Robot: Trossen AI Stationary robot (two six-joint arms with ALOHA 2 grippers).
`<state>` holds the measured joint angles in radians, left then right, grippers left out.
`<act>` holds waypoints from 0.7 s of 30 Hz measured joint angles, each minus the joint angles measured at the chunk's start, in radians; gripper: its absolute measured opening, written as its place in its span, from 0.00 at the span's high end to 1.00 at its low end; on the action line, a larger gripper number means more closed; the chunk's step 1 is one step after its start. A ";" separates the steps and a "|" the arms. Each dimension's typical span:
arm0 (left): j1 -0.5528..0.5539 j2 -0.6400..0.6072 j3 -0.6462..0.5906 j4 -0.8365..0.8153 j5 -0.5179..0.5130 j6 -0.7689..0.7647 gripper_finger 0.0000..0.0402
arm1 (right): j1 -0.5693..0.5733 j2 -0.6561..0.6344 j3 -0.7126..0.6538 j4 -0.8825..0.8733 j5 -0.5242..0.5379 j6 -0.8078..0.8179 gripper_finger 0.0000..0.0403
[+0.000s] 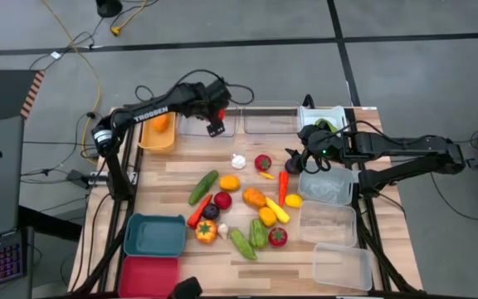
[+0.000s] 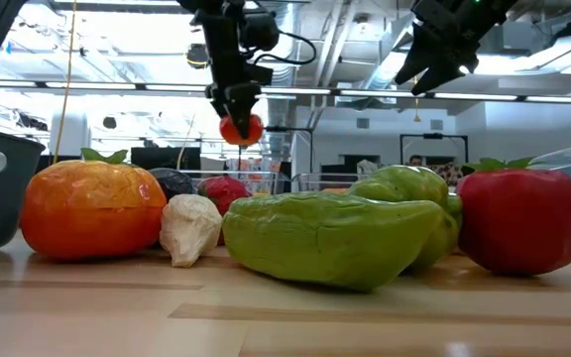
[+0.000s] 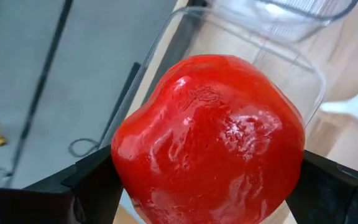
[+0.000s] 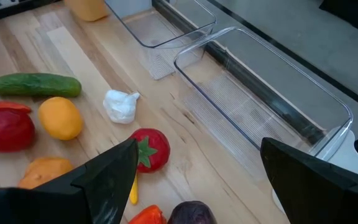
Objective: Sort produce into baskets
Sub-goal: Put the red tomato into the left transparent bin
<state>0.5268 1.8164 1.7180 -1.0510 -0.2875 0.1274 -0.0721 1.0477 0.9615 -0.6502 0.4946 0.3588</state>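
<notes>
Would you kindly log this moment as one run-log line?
left gripper: shut on red fruit, above clear bin | right gripper: open, empty, over table | produce pile: unsorted

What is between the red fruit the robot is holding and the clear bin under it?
Nothing visible. The left gripper holds the red fruit in the air over the clear bin, and what shows of the bin looks empty. The right gripper hangs open, away to the side.

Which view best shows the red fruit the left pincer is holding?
The left wrist view: the red fruit fills it, clamped between the pincer's fingers. The low view shows it small, hanging; the high view barely shows it; the right wrist view misses it.
</notes>
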 joint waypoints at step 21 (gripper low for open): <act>0.026 0.000 0.000 0.048 -0.012 -0.042 0.09 | 0.000 0.000 0.000 0.000 0.000 0.000 0.09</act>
<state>0.5526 1.8168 1.7176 -1.0035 -0.2993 0.0853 -0.0719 1.0475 0.9615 -0.6502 0.4946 0.3588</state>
